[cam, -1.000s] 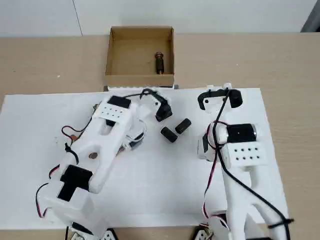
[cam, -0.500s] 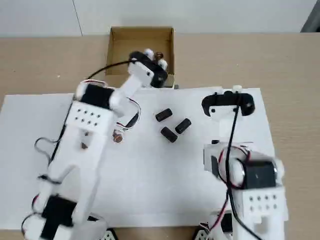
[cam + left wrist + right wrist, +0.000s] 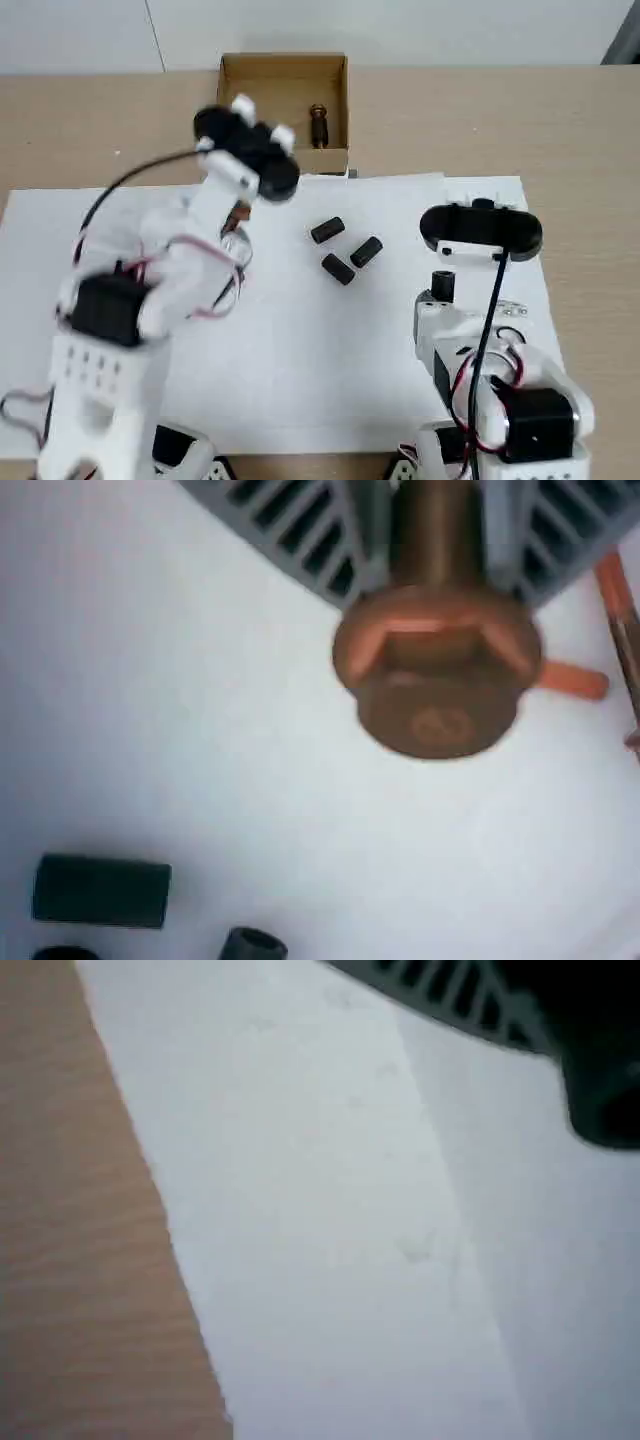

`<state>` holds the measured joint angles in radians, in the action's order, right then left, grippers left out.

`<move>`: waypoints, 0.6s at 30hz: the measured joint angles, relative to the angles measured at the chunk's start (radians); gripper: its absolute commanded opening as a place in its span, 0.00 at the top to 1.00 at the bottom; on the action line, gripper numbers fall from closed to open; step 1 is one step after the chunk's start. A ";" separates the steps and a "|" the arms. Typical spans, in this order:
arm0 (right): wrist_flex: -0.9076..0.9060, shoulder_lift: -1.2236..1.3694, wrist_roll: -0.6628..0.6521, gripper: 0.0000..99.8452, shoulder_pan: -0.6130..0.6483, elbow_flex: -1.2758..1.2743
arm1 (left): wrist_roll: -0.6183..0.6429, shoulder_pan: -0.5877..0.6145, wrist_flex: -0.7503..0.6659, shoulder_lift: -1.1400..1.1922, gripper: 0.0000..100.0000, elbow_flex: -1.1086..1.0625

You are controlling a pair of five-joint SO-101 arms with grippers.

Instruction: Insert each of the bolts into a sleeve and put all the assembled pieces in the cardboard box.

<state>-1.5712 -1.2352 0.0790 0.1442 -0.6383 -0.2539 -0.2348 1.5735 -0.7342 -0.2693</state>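
Showing the left gripper [image 3: 437, 570] clamped on a copper-coloured bolt [image 3: 437, 680], whose head sticks out past the jaws. The gripper hangs above the white paper [image 3: 300, 360], near the front left corner of the cardboard box [image 3: 232, 110]. One assembled piece [image 3: 319, 126] lies in the box by its right wall. Three black sleeves [image 3: 337, 268] lie clustered on the paper. The right gripper [image 3: 480, 230] hangs over the paper's right part; how wide it stands cannot be told.
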 measured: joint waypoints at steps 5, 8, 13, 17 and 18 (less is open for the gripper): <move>0.018 -0.015 0.000 1.00 0.000 -0.054 | 0.091 0.000 -0.084 -0.265 1.00 -0.267; 0.069 -0.006 0.000 1.00 -0.002 -0.098 | 0.133 0.000 -0.190 -0.427 1.00 -0.422; 0.178 -0.006 0.000 1.00 0.043 -0.189 | 0.187 0.000 -0.333 -0.661 1.00 -0.637; 0.305 -0.006 0.014 1.00 0.123 -0.301 | 0.284 0.000 -0.391 -0.804 1.00 -0.773; 0.344 -0.008 0.014 1.00 0.143 -0.328 | 0.328 0.000 -0.405 -0.835 1.00 -0.804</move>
<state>-1.2275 -1.2428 0.0928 0.2869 -0.9666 0.0744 -0.2348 1.1684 -1.5689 -1.0733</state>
